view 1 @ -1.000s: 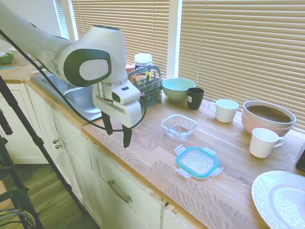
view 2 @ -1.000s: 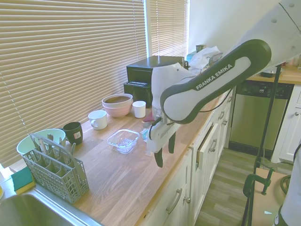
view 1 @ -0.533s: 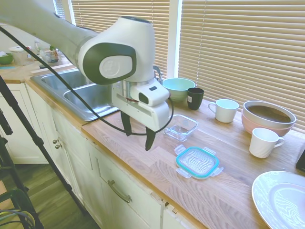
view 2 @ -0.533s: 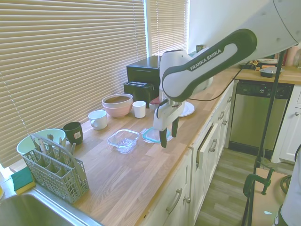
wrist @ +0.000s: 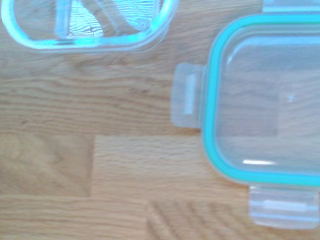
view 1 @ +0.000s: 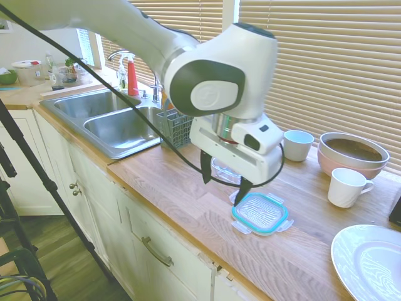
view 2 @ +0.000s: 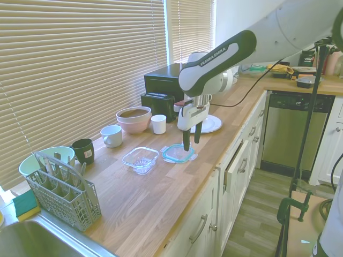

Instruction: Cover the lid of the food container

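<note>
The lid (view 1: 262, 213), clear with a teal rim seal and snap tabs, lies flat on the wooden counter. Just behind it stands the food container (view 2: 141, 159), a small clear square tub, uncovered; in the first exterior view the arm hides most of it. My gripper (view 1: 224, 180) hangs open and empty, fingers pointing down, over the lid's edge nearest the tub. From the other side the gripper (view 2: 191, 140) stands just above the lid (view 2: 178, 153). The wrist view shows the lid (wrist: 265, 105) and one corner of the food container (wrist: 90, 25) side by side, a strip of wood between them.
A white plate (view 1: 369, 260), two white mugs (view 1: 346, 187) (view 1: 297, 144) and a pink bowl (view 1: 353, 153) stand beyond the lid. A cutlery basket (view 2: 64, 193), a light-green bowl (view 2: 45, 158) and a black cup (view 2: 83, 151) are toward the sink (view 1: 119, 125). The counter's front edge is close by.
The arm has swept along the counter from the sink end, past the container, and the open gripper is now over the lid's near edge. Nothing on the counter has moved.
</note>
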